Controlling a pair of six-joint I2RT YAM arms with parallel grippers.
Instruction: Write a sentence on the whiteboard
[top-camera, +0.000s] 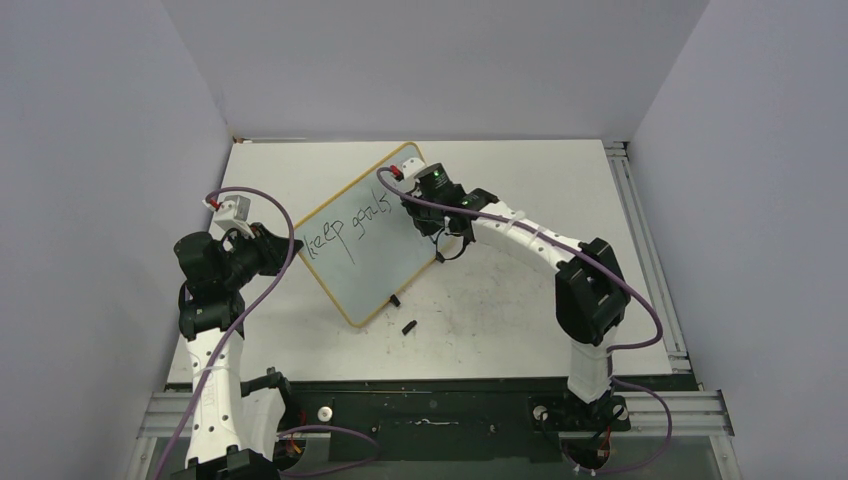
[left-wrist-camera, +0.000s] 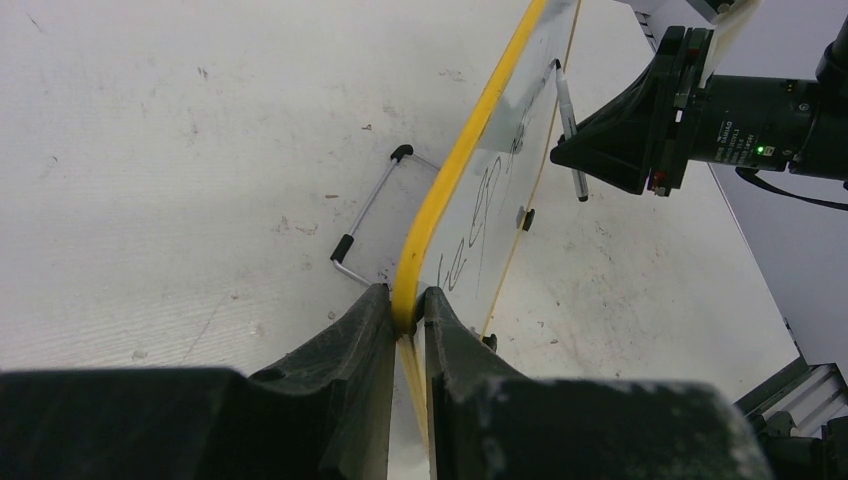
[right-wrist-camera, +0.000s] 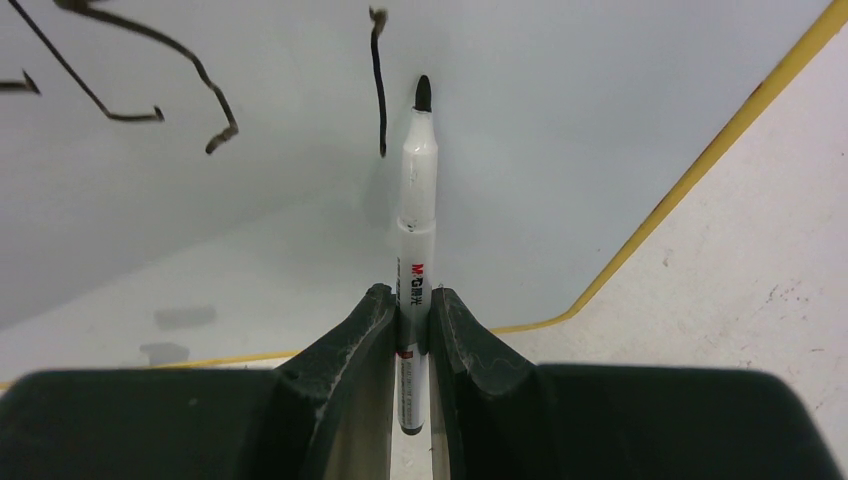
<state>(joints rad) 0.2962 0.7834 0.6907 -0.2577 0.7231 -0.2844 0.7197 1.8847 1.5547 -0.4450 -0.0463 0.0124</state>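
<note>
Whiteboard (top-camera: 365, 240): smooth, pale, yellow-rimmed and round-cornered, lying left of tabletop centre toward the far edge. Left gripper (left-wrist-camera: 408, 310) pinches its rim. Right gripper (right-wrist-camera: 412, 310) clamps the slim white marker (right-wrist-camera: 418, 200), tip beside a lone stroke. Sentence (top-camera: 345, 232) reads "keep goals", judged unfinished. Advise light, even tip pressure and a steady board.

Whiteboard (top-camera: 385, 262) set cornerwise on the counter (top-camera: 500, 310), two words of the sentence (top-camera: 347, 230) written.
The pale board with its thin yellow rim points one corner at the far wall. Thin black handwriting reads "keep goals" along its upper-left side, followed by one short lone stroke.
</note>
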